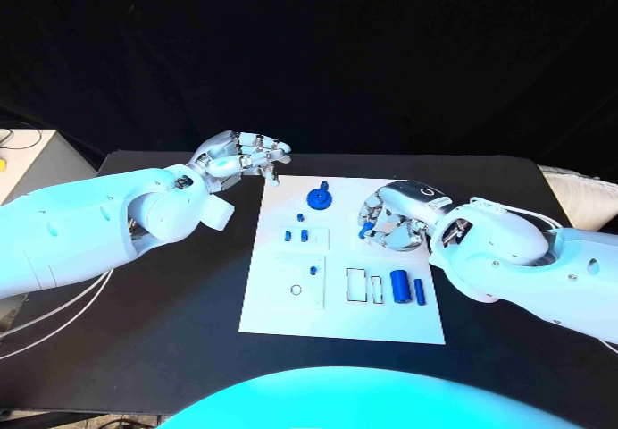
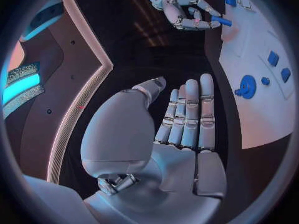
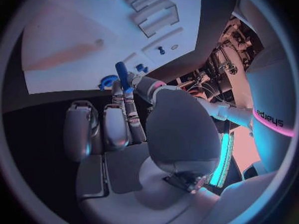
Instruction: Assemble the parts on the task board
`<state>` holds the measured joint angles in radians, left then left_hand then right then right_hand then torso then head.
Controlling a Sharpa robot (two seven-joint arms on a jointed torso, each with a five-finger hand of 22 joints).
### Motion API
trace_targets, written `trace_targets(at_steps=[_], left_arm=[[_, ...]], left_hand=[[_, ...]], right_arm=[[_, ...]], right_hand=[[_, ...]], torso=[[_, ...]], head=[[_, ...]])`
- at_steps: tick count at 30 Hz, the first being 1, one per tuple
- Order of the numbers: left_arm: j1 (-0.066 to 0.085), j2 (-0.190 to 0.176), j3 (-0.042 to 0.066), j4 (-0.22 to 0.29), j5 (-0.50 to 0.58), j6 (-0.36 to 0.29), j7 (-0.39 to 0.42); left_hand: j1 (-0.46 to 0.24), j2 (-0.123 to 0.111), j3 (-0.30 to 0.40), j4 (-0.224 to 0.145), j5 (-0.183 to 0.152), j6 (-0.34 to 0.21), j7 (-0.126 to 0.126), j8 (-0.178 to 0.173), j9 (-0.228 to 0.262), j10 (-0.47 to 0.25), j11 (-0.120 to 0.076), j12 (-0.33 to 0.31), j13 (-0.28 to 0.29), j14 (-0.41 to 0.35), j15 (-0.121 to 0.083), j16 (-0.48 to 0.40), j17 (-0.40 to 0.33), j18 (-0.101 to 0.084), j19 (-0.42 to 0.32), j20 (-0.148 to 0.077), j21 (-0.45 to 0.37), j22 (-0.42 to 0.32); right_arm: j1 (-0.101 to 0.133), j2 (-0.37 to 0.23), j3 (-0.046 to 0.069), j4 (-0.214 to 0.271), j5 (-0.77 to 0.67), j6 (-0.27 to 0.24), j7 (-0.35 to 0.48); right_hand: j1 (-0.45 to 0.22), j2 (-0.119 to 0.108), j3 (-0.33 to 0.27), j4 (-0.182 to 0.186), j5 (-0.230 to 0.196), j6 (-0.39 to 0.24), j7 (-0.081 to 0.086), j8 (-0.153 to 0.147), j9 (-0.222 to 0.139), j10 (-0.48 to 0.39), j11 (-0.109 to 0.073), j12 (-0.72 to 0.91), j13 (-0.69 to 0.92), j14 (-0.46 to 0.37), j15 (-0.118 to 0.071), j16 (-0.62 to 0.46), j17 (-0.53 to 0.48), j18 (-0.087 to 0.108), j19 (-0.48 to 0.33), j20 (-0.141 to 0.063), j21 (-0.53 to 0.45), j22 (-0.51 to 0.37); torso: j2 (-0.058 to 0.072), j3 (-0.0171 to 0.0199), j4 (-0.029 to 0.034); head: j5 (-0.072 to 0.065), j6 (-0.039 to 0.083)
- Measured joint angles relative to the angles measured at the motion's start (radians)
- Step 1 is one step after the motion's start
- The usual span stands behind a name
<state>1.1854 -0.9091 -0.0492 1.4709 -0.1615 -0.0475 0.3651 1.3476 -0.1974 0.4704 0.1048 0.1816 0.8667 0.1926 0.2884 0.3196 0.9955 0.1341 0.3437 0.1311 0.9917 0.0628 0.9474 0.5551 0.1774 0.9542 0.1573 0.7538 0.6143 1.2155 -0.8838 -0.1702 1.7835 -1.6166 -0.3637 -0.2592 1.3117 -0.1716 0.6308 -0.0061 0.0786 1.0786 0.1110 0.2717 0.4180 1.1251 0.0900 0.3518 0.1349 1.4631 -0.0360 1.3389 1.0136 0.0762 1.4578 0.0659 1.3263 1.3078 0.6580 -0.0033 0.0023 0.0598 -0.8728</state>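
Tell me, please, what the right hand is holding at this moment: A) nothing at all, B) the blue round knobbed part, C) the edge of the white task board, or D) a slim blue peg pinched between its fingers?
D: in the right wrist view the right hand pinches a slim blue peg above the task board, while the blue round part lies untouched on the board.

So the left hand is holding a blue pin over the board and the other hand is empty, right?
Not quite: the right hand holds the blue pin over the board, pinched between its fingers, as the right wrist view shows. The left hand is the empty one.
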Motion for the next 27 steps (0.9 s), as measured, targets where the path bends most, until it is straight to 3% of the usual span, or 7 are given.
trace_targets(at_steps=[4,14,27], left_arm=[[0.0,0.003,0.0,-0.001,0.0,0.0,0.0],[-0.001,0.011,0.0,-0.002,0.0,0.002,0.0],[-0.001,0.017,0.0,-0.002,0.0,0.005,0.0]], left_hand=[[0.0,0.0,0.0,0.0,0.0,0.0,0.0,0.0,0.0,0.0,0.0,0.0,0.0,0.0,0.0,0.0,0.0,0.0,0.0,0.0,0.0,0.0],[0.0,0.0,-0.003,0.003,0.0,0.0,0.0,0.0,0.0,0.0,0.0,0.0,0.0,0.0,0.0,0.0,0.0,0.0,0.0,0.0,0.0,0.0],[0.0,0.0,-0.003,0.003,0.0,0.0,0.0,0.0,0.0,0.0,0.0,0.0,0.0,0.0,0.0,0.0,0.0,0.0,0.0,0.0,0.0,0.0]], right_arm=[[-0.005,0.024,0.001,0.018,0.0,-0.006,0.002],[-0.06,0.157,-0.002,0.014,0.002,-0.007,0.021],[-0.108,0.235,-0.01,-0.016,0.001,-0.004,0.047]], right_hand=[[0.0,0.0,0.004,-0.004,0.001,0.0,0.0,0.003,0.0,0.0,0.0,-0.004,0.0,0.0,0.0,0.0,-0.004,0.0,0.0,0.0,0.0,0.0],[0.0,0.0,0.012,-0.012,0.023,-0.002,-0.002,0.008,0.0,0.0,0.0,-0.013,0.001,0.0,0.0,-0.008,-0.016,0.0,0.0,0.0,-0.006,0.0],[0.0,0.0,0.012,-0.015,0.03,-0.002,-0.002,0.011,0.0,0.0,0.0,-0.019,0.002,0.0,0.0,-0.012,-0.019,0.0,0.0,0.0,-0.01,0.0]], torso=[[0.001,0.0,0.0003],[0.001,0.0,0.0017],[0.002,-0.0006,0.0012]], head=[[0.003,0.0],[0.015,0.001],[0.046,0.0]])
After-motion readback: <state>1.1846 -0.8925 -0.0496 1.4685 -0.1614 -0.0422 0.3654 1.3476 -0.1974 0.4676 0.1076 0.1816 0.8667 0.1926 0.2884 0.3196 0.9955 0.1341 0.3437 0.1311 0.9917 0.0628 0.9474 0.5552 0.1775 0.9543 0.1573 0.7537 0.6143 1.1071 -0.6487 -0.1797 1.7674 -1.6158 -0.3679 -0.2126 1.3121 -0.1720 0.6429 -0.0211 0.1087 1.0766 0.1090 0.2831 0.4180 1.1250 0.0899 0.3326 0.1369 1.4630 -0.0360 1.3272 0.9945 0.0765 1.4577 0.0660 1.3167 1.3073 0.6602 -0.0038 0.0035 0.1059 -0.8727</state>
